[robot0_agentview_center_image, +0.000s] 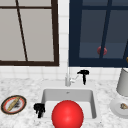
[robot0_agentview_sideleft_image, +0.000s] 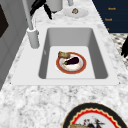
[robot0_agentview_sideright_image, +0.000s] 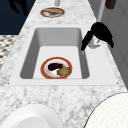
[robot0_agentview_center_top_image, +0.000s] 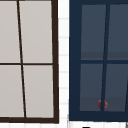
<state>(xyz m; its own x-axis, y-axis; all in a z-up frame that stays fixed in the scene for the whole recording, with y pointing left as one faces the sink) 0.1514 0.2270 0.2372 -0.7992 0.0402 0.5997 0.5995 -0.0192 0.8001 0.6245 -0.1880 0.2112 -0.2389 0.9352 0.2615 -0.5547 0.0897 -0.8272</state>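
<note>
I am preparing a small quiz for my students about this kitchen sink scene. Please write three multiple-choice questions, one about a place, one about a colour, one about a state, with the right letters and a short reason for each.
1. Where is the plate with the dark eggplant?
A. on the floor of the sink basin
B. on the counter left of the sink
C. on the window sill

2. What colour is that plate's rim?
A. blue
B. red
C. green

3. What is the right hand doing?
A. gripping the plate
B. lying flat on the counter
C. hanging in the air beside the faucet, holding nothing

Answers:
1 A: the plate lies inside the sink, with the eggplant on it.
2 B: the rim shows red around a white centre.
3 C: the right hand is up by the faucet, fingers pointing down, with nothing in it.
</note>
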